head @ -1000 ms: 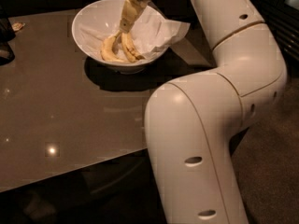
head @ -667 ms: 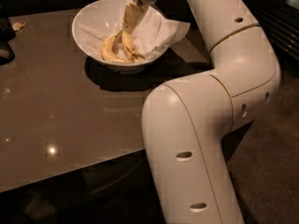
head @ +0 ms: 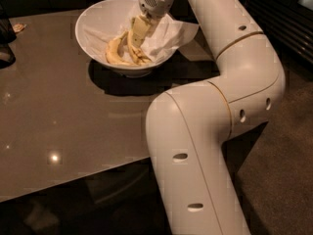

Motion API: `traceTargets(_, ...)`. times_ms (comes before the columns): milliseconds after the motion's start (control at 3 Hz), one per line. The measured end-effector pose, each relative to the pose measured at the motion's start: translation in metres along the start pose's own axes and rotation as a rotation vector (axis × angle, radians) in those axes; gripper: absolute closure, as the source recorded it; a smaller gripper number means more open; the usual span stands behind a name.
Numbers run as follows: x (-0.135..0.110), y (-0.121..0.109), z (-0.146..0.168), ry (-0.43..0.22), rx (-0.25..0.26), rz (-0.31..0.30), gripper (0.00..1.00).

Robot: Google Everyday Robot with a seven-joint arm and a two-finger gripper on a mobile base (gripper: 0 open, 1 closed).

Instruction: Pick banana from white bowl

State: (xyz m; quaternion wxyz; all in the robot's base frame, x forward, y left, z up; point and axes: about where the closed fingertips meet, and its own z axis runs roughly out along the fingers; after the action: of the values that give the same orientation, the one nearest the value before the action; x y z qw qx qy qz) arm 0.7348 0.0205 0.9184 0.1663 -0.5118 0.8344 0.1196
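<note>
The white bowl (head: 93,23) stands at the far side of the brown table. Two yellow bananas lie in it side by side. The shorter, curved one (head: 115,50) is on the left. The banana (head: 139,56) lies just right of it, partly hidden under my gripper. My gripper (head: 137,37) reaches down into the bowl from the upper right, and its tip is at or touching the banana. I cannot tell whether it holds the banana.
A white paper napkin (head: 173,33) hangs over the bowl's right rim. A dark object (head: 5,38) stands at the table's left edge, with a small scrap (head: 18,27) behind it. My arm's big white links (head: 195,146) fill the right foreground beside the table's near edge.
My arm's elbow has swung a little to the left. The gripper has stayed in the bowl over the bananas, perhaps slightly lower. The bananas have not moved.
</note>
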Motion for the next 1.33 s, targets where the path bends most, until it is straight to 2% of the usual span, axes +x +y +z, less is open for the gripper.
traceTargets(667, 0.009, -0.009, 0.021, 0.068, 0.013, 0.059, 0.39)
traceTargets(1333, 0.014, -0.013, 0.047, 0.142, 0.017, 0.093, 0.4)
